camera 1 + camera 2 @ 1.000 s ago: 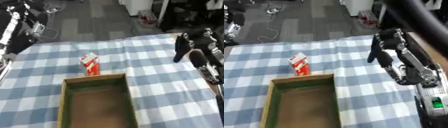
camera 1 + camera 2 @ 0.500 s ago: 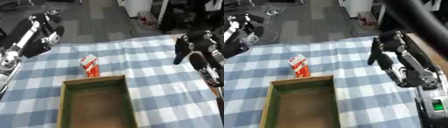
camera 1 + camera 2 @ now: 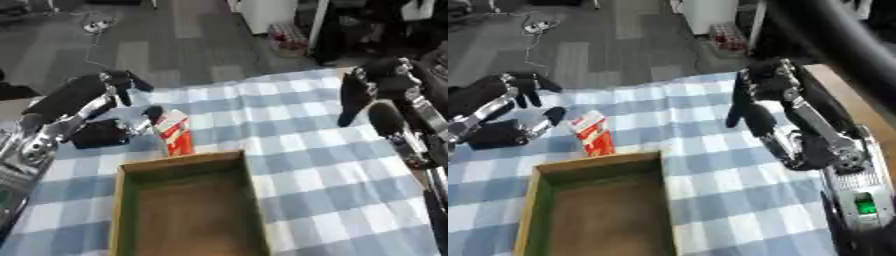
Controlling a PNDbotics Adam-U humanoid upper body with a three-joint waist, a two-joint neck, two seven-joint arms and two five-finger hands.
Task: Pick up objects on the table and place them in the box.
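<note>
A small red and white carton stands upright on the blue and white checked tablecloth, just beyond the middle of the far edge of the wooden box. The box sits near the front of the table, its long side running away from the viewer, with a green-tinted inner wall and a brown floor showing.

The left hand hangs just left of the carton, fingers spread apart and lightly bent, thumb tip close to the carton's side; whether it touches cannot be told. It grips nothing.

The right hand hovers well to the right, above the far right part of the cloth, fingers hanging down relaxed and holding nothing.
</note>
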